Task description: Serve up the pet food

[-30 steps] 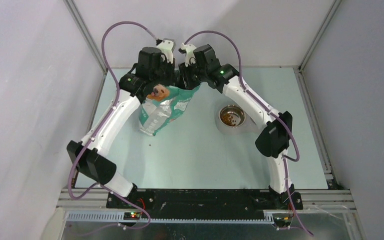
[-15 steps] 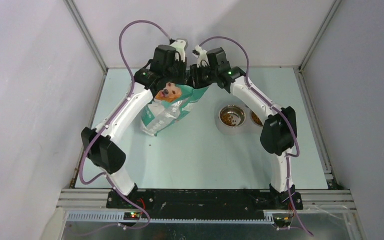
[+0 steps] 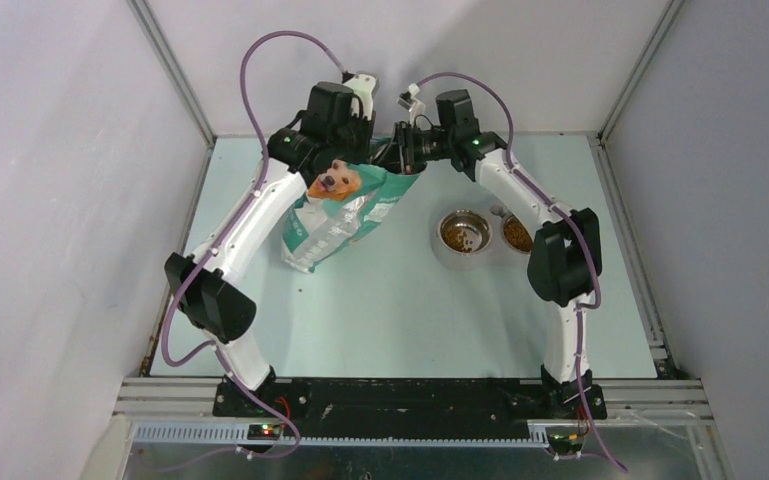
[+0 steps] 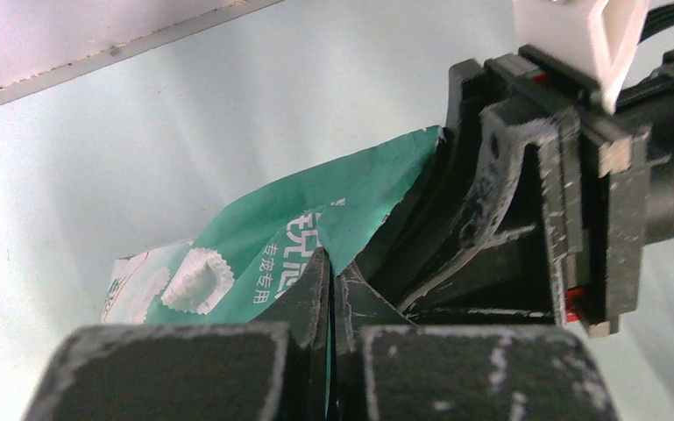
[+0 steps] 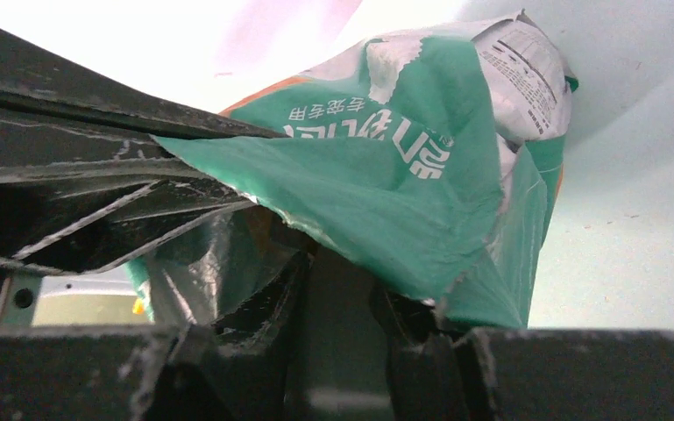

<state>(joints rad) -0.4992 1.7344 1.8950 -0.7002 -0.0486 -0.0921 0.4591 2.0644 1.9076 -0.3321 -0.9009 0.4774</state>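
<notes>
Brown pet food [image 3: 462,236] lies in a steel bowl [image 3: 442,243], and more [image 3: 517,236] lies in a second bowl behind my right arm. The teal-green dog-face bag [image 3: 340,215] hangs tilted at the back middle. My left gripper [image 3: 363,163] is shut on the bag's top edge; in the left wrist view its jaws [image 4: 333,267] pinch a thin strip of the bag [image 4: 315,219]. My right gripper [image 3: 406,160] is at the bag's right top corner. In the right wrist view its fingers [image 5: 346,272] stand apart, with the bag's torn edge [image 5: 403,175] draped over the tips and the silver lining beside the left finger.
The two bowls sit side by side right of centre on the pale green table [image 3: 390,320]. Grey walls and aluminium frame rails [image 3: 175,75] close in the back and sides. A small crumb [image 3: 302,291] lies below the bag.
Both arms have moved right, carrying the bag's top with them. The right arm has swung off the second bowl, which now shows.
</notes>
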